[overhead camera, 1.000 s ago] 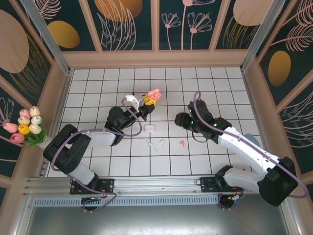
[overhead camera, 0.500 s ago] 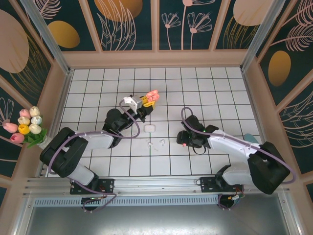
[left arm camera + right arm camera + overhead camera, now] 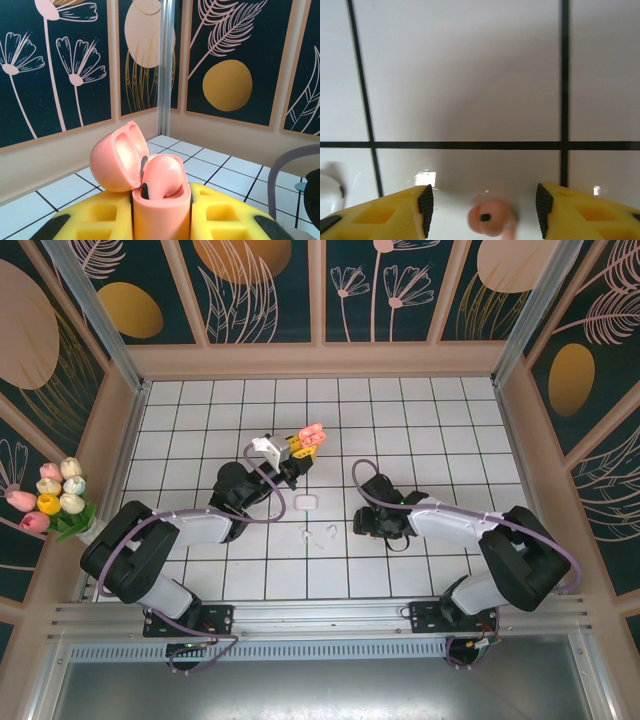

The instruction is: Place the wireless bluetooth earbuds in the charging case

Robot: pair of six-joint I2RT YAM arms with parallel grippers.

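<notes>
My left gripper (image 3: 297, 448) is shut on a salmon-pink charging case (image 3: 312, 434), held above the tiles. In the left wrist view the case (image 3: 161, 207) stands upright between the yellow fingers (image 3: 85, 220) with its lid (image 3: 117, 157) swung open. One pink earbud (image 3: 164, 175) sits inside it. My right gripper (image 3: 366, 524) is low over the floor at the centre right. Its open jaws (image 3: 482, 210) straddle a second pink earbud (image 3: 490, 218) that lies on the tile, touching neither pad. Two white earbuds (image 3: 306, 534) (image 3: 330, 532) lie just left of it.
A shut white charging case (image 3: 306, 502) rests on the tiles between the arms. A rounded white object (image 3: 327, 192) shows at the left edge of the right wrist view. A vase of tulips (image 3: 55, 495) stands by the left wall. Panelled walls (image 3: 320, 360) enclose the floor.
My right arm has come down until its jaws straddle the pink earbud on the floor. The left arm has kept the open case almost still.
</notes>
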